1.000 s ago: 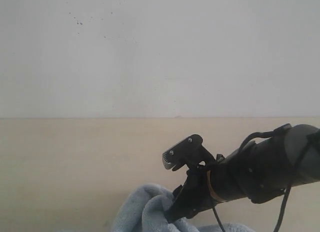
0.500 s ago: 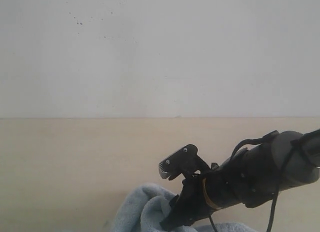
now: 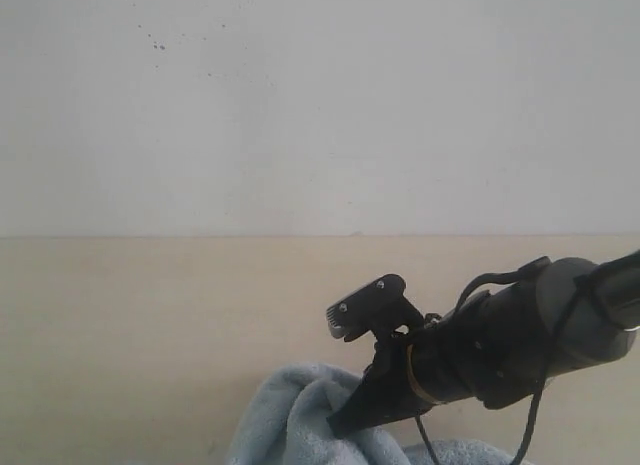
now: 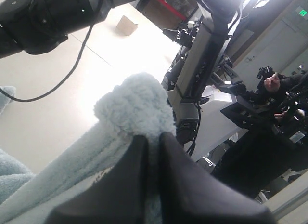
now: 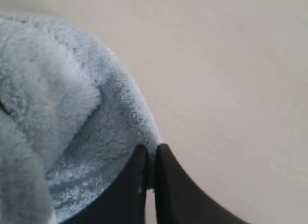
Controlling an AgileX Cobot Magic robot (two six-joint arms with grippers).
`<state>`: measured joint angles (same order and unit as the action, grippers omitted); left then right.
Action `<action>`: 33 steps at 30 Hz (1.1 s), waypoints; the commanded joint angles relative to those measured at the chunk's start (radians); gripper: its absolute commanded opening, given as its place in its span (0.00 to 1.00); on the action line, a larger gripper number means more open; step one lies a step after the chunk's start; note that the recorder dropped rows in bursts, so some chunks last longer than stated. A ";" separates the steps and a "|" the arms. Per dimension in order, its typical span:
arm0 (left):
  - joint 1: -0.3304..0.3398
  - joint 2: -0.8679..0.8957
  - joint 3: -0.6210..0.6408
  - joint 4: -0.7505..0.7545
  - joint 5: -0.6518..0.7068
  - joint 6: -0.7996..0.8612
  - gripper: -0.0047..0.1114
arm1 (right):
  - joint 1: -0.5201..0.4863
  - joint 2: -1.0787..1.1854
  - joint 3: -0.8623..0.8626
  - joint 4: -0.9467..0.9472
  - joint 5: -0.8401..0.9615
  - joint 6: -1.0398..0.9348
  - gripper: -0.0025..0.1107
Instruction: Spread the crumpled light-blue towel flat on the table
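Observation:
The pale light-blue fluffy towel (image 3: 290, 415) lies bunched on the beige table (image 3: 150, 325) at the bottom middle of the exterior view. My right gripper (image 3: 338, 428) comes in from the right and points down into the towel. In its wrist view the right gripper (image 5: 151, 149) is shut on the rim of the towel (image 5: 62, 108), just over the bare table (image 5: 231, 65). My left gripper (image 4: 153, 137) is shut on a raised fold of the towel (image 4: 137, 101), with cloth sticking up past its tips. The exterior view does not show the left gripper.
A white wall (image 3: 320, 105) rises behind the table's far edge. The left wrist view shows my right arm (image 4: 43, 17) with its cable, a robot stand (image 4: 197, 65), a cardboard box (image 4: 126, 24) and a person (image 4: 274, 84) beyond the table.
My right arm dipped a little towards the towel and came slightly back up, ending a bit lower than a second ago. The towel's raised fold has barely moved.

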<state>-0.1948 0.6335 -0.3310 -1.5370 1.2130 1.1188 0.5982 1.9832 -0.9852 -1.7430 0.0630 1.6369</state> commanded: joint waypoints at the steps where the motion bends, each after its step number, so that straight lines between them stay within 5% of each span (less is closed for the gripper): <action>1: -0.005 -0.005 -0.007 -0.007 0.008 -0.005 0.08 | 0.000 -0.046 -0.004 0.009 0.095 -0.010 0.05; 7: -0.005 -0.005 -0.007 0.026 0.008 0.000 0.08 | 0.000 -0.146 -0.004 0.037 0.197 -0.064 0.05; 12: -0.005 -0.005 -0.007 0.057 0.008 0.000 0.08 | 0.000 -0.292 -0.004 0.353 0.434 -0.544 0.05; 16: -0.003 -0.005 -0.013 0.070 -0.020 0.027 0.08 | -0.064 -0.461 -0.004 0.501 0.479 -0.689 0.05; 25: -0.001 -0.005 -0.319 0.518 -0.215 -0.202 0.08 | -0.170 -0.923 -0.004 0.758 0.555 -1.053 0.05; 33: -0.001 -0.079 -0.360 0.773 -0.276 -0.432 0.08 | -0.170 -1.137 -0.004 0.818 0.722 -1.188 0.05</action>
<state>-0.1948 0.5946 -0.6808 -0.8201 0.9739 0.7571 0.4303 0.8990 -0.9852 -0.9284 0.7344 0.4925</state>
